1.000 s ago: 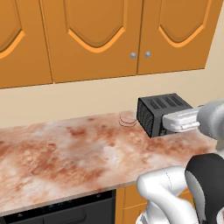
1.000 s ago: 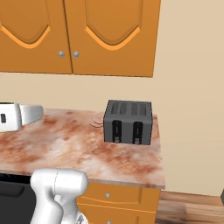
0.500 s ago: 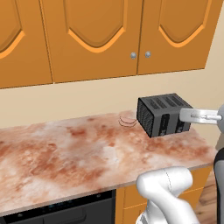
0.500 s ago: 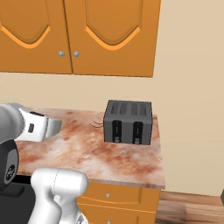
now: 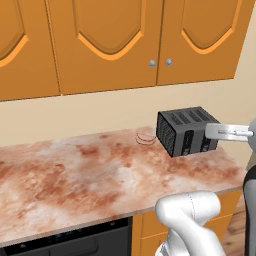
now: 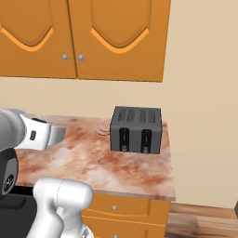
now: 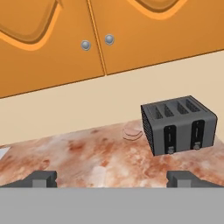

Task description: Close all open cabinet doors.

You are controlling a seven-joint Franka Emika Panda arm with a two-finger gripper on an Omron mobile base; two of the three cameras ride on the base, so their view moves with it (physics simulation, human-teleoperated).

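Tall orange-brown cabinet doors hang above the counter, and each one in view lies flush with its neighbours. One pair meets at two silver knobs [image 5: 152, 63]: the left door [image 5: 105, 42] and the right door [image 5: 200, 35]. The same pair appears in the right base view [image 6: 116, 37] and the hand view [image 7: 144, 39]. My gripper [image 7: 113, 179] is open, its two dark fingertips [image 7: 43, 178] wide apart with nothing between them. It points over the counter toward the wall, well below the doors. The white hand [image 5: 227, 132] hovers in front of the toaster.
A dark four-slot toaster [image 5: 187, 130] stands at the right end of the marbled counter [image 5: 75, 175], with a small flat pinkish thing [image 5: 145, 137] beside it. A dark appliance front [image 5: 65, 242] sits under the counter. The counter ends to the right of the toaster [image 6: 137, 129].
The arm has swung, so the hand has moved right in both base views. The bulky forearm has left the left base view's foreground. The jaws stay open and the doors have not moved.
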